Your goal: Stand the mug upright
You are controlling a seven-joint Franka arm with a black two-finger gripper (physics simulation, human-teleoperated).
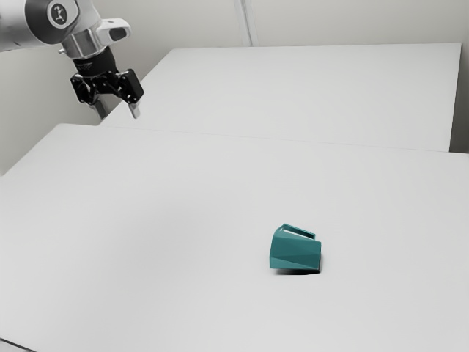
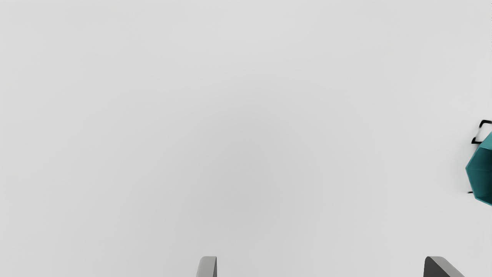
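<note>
The white table point(image 1: 146, 220) carries the mug point(image 1: 295, 253), which is lying on its side, mouth toward the gripper point(image 1: 119, 114). The gripper is high above and well apart from the mug, its fingers spread with nothing between. I judge the mug light, stiff, maybe slippery; better to take its body across the sides, below the raised handle point(image 1: 300, 229).

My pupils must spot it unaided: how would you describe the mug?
Find the large, smooth white table. Towards its near edge in the exterior view lies a small, faceted teal mug, tipped on its side. Its teal colour sets it apart from the black-and-white robot arm.
</note>
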